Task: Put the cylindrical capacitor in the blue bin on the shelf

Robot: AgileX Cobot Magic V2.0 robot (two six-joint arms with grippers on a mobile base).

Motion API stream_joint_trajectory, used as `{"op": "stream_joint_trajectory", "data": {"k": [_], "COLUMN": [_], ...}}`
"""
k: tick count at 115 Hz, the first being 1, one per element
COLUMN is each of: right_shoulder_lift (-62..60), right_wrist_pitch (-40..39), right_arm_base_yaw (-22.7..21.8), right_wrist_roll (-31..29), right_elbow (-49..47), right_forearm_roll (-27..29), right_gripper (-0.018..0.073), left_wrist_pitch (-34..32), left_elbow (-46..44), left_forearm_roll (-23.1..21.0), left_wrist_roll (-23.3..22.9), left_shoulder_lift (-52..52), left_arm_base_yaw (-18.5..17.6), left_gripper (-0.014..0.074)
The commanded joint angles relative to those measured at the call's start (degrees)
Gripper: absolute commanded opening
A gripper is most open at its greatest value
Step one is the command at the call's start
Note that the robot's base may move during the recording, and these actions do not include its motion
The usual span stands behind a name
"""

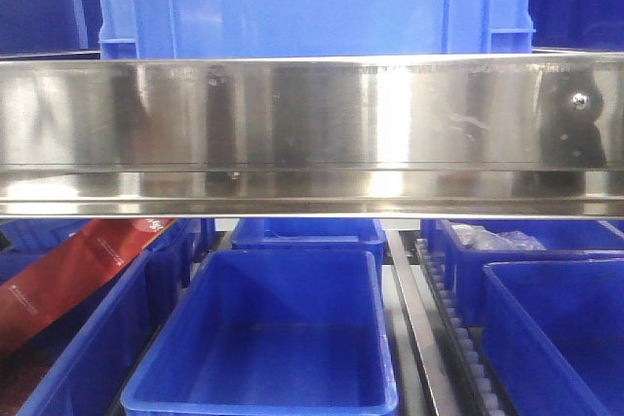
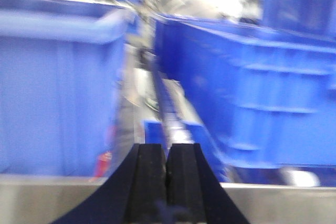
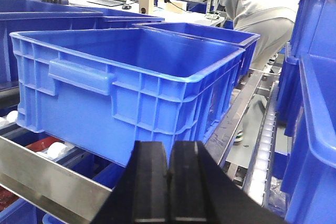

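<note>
Steel shelf (image 1: 312,133) rails fill the front view. Both end effectors, left (image 2: 167,169) and right (image 3: 169,174), look closed and probably empty; locate the capacitor first.

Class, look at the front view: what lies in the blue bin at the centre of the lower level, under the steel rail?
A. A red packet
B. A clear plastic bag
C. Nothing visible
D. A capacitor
C: the centre bin shows only its bare blue floor; the red packet and clear bag sit in neighbouring bins.
</note>
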Motion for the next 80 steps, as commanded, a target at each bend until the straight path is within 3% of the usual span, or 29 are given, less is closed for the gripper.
{"op": "stream_joint_trajectory", "data": {"k": [1, 12, 30, 38, 80], "right_shoulder_lift": [-0.25, -0.25, -0.25, -0.25, -0.25], "right_wrist_pitch": [-1.51, -1.51, -1.51, -1.63, -2.13], "right_arm_base_yaw": [-0.1, -0.1, -0.1, -0.1, -0.1], "right_wrist_roll": [-0.32, -0.32, -0.32, -0.32, -0.32], "right_elbow": [0.22, 0.22, 0.22, 0.22, 0.22], "right_forearm_roll": [-0.43, -0.43, -0.43, -0.43, -0.43], "right_gripper": [-0.0153, -0.0153, -0.0153, -0.0153, -0.0153], "left_wrist_pitch": [-5.36, -10.13, -18.84, -13.46, -15.29], "left_elbow": [5.73, 12.66, 21.23, 21.23, 21.23], "left_forearm_roll": [-0.54, -0.54, -0.54, -0.54, 1.07], "left_wrist_roll": [-0.45, -0.45, -0.45, -0.45, -0.45], "left_shoulder_lift": [-4.12, -8.88, -12.96, -12.96, -12.96], "left_arm_base_yaw": [2.6, 4.73, 5.26, 5.26, 3.75], "left_gripper": [-0.0111, -0.0111, -0.0111, -0.0111, -0.0111]}}
